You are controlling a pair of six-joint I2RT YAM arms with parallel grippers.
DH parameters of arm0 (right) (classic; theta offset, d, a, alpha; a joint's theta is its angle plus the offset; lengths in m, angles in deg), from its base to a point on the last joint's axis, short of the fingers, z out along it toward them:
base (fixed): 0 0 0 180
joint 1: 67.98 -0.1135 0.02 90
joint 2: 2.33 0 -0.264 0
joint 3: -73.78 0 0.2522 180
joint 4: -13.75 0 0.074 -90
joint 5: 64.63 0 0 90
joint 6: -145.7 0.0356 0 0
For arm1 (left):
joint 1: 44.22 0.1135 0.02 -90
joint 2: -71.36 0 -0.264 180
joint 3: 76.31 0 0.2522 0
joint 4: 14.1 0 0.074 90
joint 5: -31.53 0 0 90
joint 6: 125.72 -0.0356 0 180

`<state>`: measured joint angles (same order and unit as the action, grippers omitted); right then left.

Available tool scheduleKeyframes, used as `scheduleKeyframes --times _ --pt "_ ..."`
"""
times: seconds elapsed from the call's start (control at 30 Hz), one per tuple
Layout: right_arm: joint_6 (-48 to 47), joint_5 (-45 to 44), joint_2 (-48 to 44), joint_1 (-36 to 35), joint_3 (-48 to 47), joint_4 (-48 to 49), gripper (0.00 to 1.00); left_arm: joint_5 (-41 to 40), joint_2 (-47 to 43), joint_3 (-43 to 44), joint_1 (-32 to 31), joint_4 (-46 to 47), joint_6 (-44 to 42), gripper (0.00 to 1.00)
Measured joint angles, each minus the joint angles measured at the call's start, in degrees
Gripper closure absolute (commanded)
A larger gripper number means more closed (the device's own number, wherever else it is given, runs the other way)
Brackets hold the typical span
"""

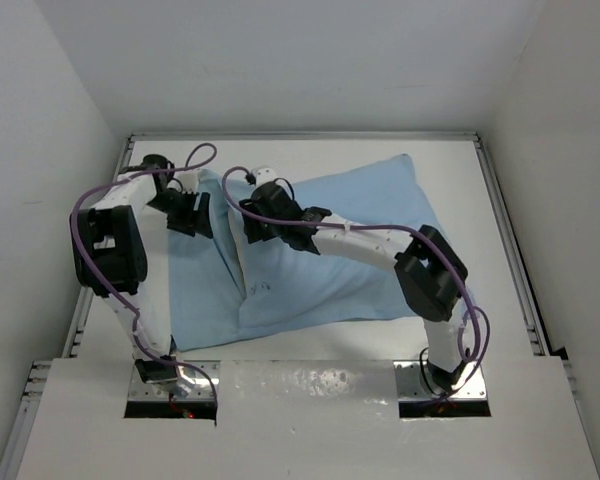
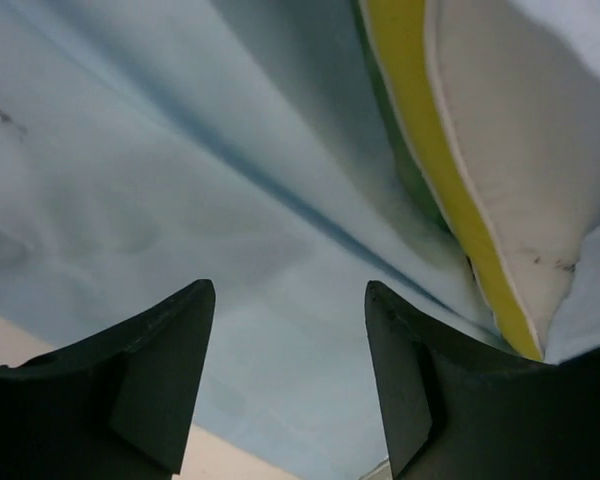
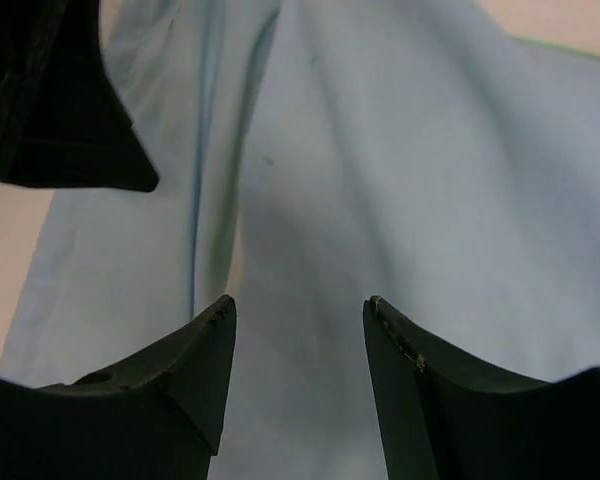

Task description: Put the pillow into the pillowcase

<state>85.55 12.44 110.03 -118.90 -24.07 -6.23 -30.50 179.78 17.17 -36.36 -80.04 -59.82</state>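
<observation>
The light blue pillowcase [image 1: 350,210] lies across the table with most of the pillow inside it. A white strip of the pillow [image 1: 242,265] shows at the case's open left end. My left gripper [image 1: 200,222] is open just over the loose left flap. In the left wrist view its jaws [image 2: 290,295] stand apart over blue fabric [image 2: 180,180], with the pillow's white end [image 2: 510,150] and yellow band [image 2: 430,140] at the upper right. My right gripper [image 1: 250,228] is open above the case near the opening. Its jaws [image 3: 300,310] hold nothing over the fabric [image 3: 410,180].
The white table [image 1: 450,160] is walled at the back and on both sides. A metal rail [image 1: 510,260] runs along the right edge. The two grippers are close together; the left one [image 3: 50,100] shows dark at the upper left of the right wrist view.
</observation>
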Motion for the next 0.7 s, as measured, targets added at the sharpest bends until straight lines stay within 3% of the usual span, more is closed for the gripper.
scheduleKeyframes --times 0.27,0.4,0.43,0.5,0.53,0.7 --pt "1.14 -3.26 3.41 -3.91 -1.53 0.22 0.4 2.56 1.18 -3.17 -2.91 6.84 3.13 0.39" --pt "1.92 -5.33 3.41 -4.0 0.66 1.88 0.4 2.1 5.07 -4.02 -4.7 9.44 5.62 0.44" --pt "1.92 -5.49 3.41 -3.98 0.9 1.92 0.39 2.29 5.27 -3.82 -5.07 9.79 6.23 0.59" --pt "1.81 -5.77 3.41 -4.02 0.96 2.05 0.37 2.21 6.21 -3.19 -5.57 10.78 7.34 0.8" --pt "1.68 -6.08 3.41 -4.09 0.96 2.19 0.36 2.32 6.91 -2.89 -5.66 11.37 7.93 0.99" --pt "0.39 -6.56 4.46 -4.76 0.0 1.88 0.23 2.4 8.35 -2.05 -5.6 11.96 8.48 1.0"
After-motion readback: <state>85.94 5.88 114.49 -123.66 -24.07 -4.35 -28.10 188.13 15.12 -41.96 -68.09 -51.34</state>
